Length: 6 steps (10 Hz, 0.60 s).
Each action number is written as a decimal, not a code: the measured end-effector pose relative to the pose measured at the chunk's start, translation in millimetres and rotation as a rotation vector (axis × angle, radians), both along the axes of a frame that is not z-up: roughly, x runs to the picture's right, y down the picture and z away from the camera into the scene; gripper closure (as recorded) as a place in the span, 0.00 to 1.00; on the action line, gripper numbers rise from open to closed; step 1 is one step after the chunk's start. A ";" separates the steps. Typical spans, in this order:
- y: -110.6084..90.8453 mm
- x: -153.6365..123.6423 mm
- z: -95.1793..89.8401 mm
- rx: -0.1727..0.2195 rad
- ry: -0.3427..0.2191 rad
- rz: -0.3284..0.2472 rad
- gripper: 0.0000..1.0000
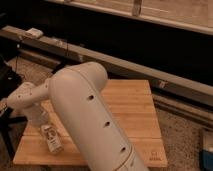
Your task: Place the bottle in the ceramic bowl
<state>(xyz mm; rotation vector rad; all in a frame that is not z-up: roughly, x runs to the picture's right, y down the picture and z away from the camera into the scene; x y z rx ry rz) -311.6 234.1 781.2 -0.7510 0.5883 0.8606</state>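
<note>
End effector (44, 125) is down low over the front-left part of the worktop (135, 115), right above the bottle (52, 141). Honestly can't tell if it's spread or clamped on anything, since the wrist blocks that bit. I also can't say whether it's touching the bottle or just over it.

The bottle sits on the wood near the front-left corner. It's whitish, with dark print facing the camera and its lower end pointing at the front edge. Lying flat or leaning, no idea.

Closest thing to the camera is actually the arm (95, 120). It's one fat white link with a row of small dark holes, running from bottom centre up to a rounded elbow. From there a thinner white section heads left to a knuckle-like joint (22, 97) and bends down toward the bottle. It covers a good chunk of the worktop's left half.

Worktop is a light wooden butcher-block slab with a small dark mark (156, 157) at its front-right corner. Right of it is speckled floor (182, 132) and a blue thing (208, 150) cut off by the edge. Off the left side there's something dark (7, 80), can't make out what.

Behind all that a long grey ledge (130, 67) runs diagonally, with a small white box (34, 33) near its left end. Beyond it is a dark wall, then a lighter strip (165, 12) along the top.
</note>
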 end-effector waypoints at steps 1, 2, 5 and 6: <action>-0.3 -0.1 0.5 -0.007 0.001 -0.003 0.77; -0.8 0.1 1.1 -0.014 0.002 -0.004 0.88; -16.9 2.2 -3.9 -0.021 -0.016 0.042 1.00; -28.8 4.5 -9.3 -0.014 -0.025 0.066 1.00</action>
